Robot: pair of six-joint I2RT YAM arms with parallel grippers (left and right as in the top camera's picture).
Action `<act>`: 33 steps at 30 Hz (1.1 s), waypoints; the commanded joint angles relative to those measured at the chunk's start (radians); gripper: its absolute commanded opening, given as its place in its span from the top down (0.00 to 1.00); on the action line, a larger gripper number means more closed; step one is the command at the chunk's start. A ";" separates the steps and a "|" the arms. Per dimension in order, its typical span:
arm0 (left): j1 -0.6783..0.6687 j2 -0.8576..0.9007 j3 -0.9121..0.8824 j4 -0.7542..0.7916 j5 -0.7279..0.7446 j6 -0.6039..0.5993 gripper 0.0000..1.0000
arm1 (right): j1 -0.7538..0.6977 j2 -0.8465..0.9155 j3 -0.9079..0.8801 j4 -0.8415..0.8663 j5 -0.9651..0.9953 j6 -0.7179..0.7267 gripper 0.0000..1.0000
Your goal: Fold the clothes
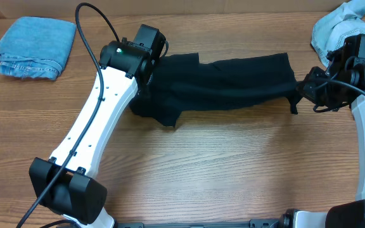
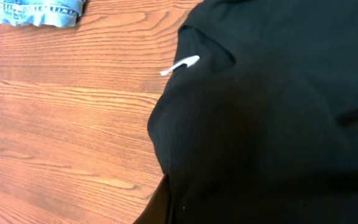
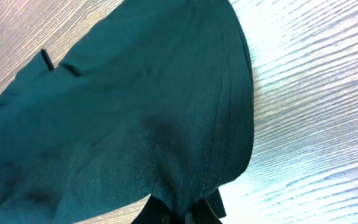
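Note:
A black T-shirt (image 1: 227, 82) is drawn out in a long band across the back of the table between my two grippers. At its left end my left gripper (image 1: 146, 75) is shut, with the cloth bunched around it. In the left wrist view the shirt (image 2: 272, 124) fills the right side and hides the jaws; its small white tag (image 2: 182, 64) sticks out at the edge. My right gripper (image 1: 301, 88) is shut on the shirt's right end. The right wrist view shows the cloth (image 3: 135, 112) pinched between the dark fingers (image 3: 160, 216) at the bottom edge.
A folded light-blue denim piece (image 1: 33, 47) lies at the back left, also visible in the left wrist view as denim (image 2: 36, 12). A crumpled pale-blue denim garment (image 1: 341, 28) sits at the back right, close behind the right arm. Bare wooden table (image 1: 233, 164) lies in front.

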 commanded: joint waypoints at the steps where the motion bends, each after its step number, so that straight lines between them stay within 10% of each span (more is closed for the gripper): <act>1: -0.007 0.013 0.024 0.067 -0.005 0.010 0.93 | -0.005 -0.002 0.023 0.067 0.020 -0.007 0.96; 7: 0.042 0.122 0.024 0.261 0.039 0.044 0.93 | -0.005 0.109 0.023 0.203 0.015 0.023 0.93; 9: 0.060 0.173 0.024 0.289 0.079 0.048 0.91 | -0.006 0.162 0.023 0.206 0.001 0.022 0.49; 12: 0.076 0.219 0.024 0.302 0.080 0.047 0.75 | -0.006 0.226 0.023 0.191 -0.030 0.022 0.34; 23: 0.075 0.193 0.025 0.241 0.080 0.058 0.53 | 0.002 0.240 0.025 0.136 -0.037 0.019 0.31; 33: -0.032 0.195 0.003 0.184 0.311 0.062 0.59 | 0.028 0.240 0.024 0.099 -0.037 0.011 0.31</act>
